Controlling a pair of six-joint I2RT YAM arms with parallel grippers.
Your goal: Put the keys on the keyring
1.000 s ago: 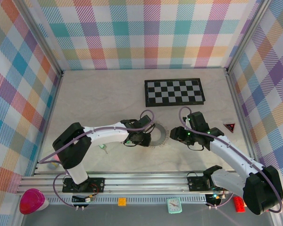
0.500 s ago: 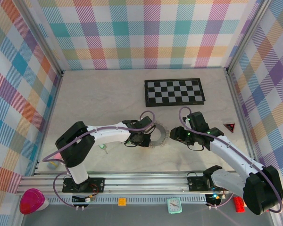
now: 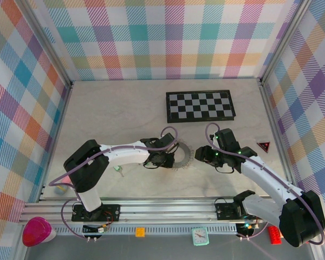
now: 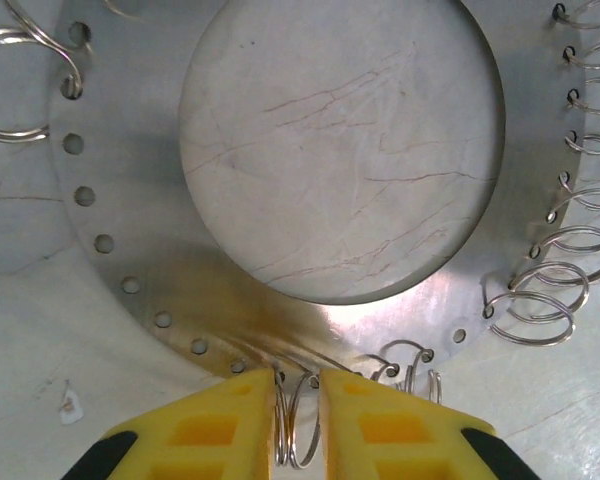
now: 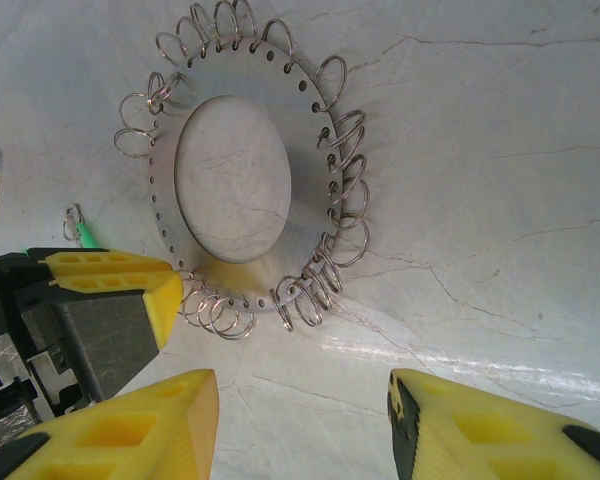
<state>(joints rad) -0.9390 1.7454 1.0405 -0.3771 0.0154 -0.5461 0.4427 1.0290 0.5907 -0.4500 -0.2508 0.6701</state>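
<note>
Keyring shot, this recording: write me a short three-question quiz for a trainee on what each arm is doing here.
1. True or false: the right gripper has its fingers wide apart with nothing between them.
2. What do the left gripper fingers pinch? A) a key's head B) a wire loop on the rim of the keyring C) nothing
3. In the top view, the green key lies on the table to which side of the keyring?
Key: 1 true; 2 C; 3 left, apart from it.

Pale marbled table (image 3: 114,108) with keyring (image 5: 310,150), checkerboard (image 3: 200,106), green key (image 5: 86,235).
</note>
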